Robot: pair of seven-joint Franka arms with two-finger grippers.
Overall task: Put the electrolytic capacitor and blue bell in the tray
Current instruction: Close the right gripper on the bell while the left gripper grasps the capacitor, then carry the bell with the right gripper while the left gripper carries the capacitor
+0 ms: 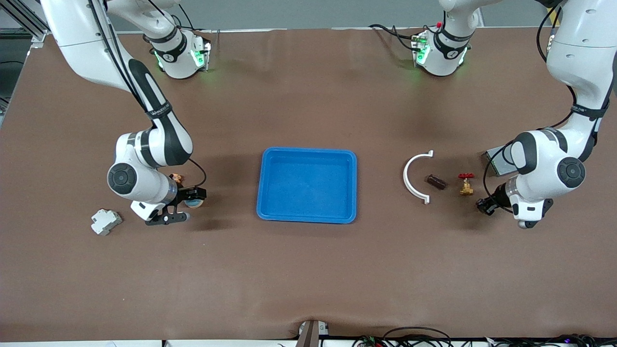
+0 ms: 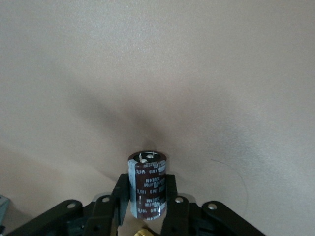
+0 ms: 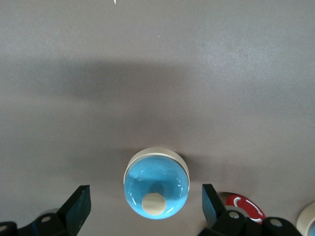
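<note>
Left wrist view puts the electrolytic capacitor (image 2: 147,186) between the fingers of my left hand (image 1: 486,205): a short brown can with a pale stripe, lying on the bench (image 1: 308,270) toward the left arm's end. It sits beside a red-handled brass valve (image 1: 465,184), not touching it. I judge it light and rigid, but its sleeve looks slick and it would roll, so I would pinch across the round body at mid-length and keep off the end with the terminals. My left hand is over the bench beside the valve, parted to a moderate gap and holding the capacitor.

The blue bell (image 3: 156,189) rests on the bench toward the right arm's end, a glossy dome on a pale base with a knob on top. It looks hard, light and slippery. The dome would squirt out of a pinch, so I would close low, at the rim. My right hand (image 3: 146,204) is over it, fingers (image 3: 78,205) spread wide on either side and not touching.

The tray (image 1: 262,193) lies empty mid-bench, well apart from both.
</note>
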